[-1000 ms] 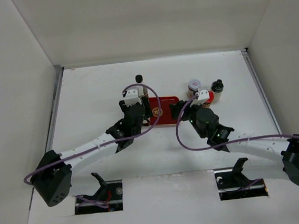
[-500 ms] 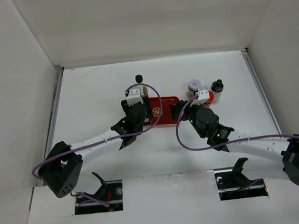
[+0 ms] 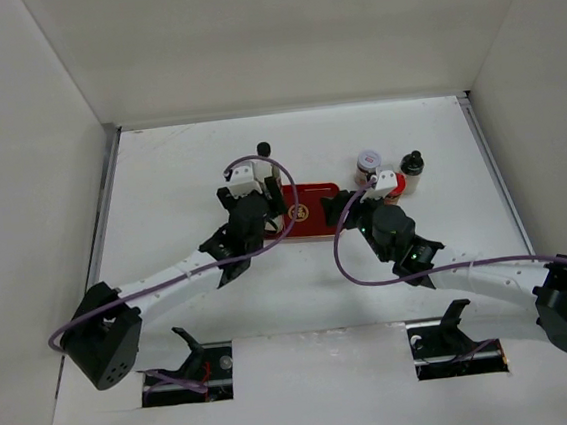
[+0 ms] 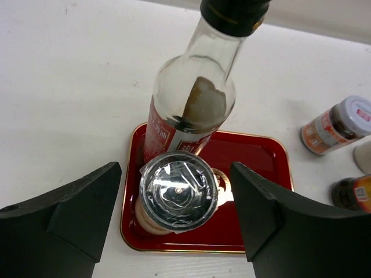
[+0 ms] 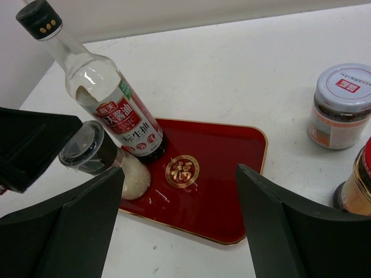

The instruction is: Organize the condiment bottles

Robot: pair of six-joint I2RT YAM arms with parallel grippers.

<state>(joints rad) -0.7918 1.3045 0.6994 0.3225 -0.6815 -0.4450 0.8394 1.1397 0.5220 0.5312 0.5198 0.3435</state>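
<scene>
A red tray with a gold emblem lies mid-table. On its left part stands a tall soy sauce bottle with a black cap. A small shaker with a clear lid and white contents stands just in front of it, at the tray's near-left corner. My left gripper is open, with a finger on either side of the shaker and a gap on both sides. My right gripper hangs open over the tray's right end, holding nothing, with the soy bottle and shaker to its left.
Off the tray to the right stand a grey-lidded jar, a red-capped bottle and a small black-capped bottle. The left gripper's finger reaches into the right wrist view. White walls enclose the table.
The left wrist has drifted slightly left and toward the back, staying over the tray's left end. The right arm and all bottles have stayed put.
</scene>
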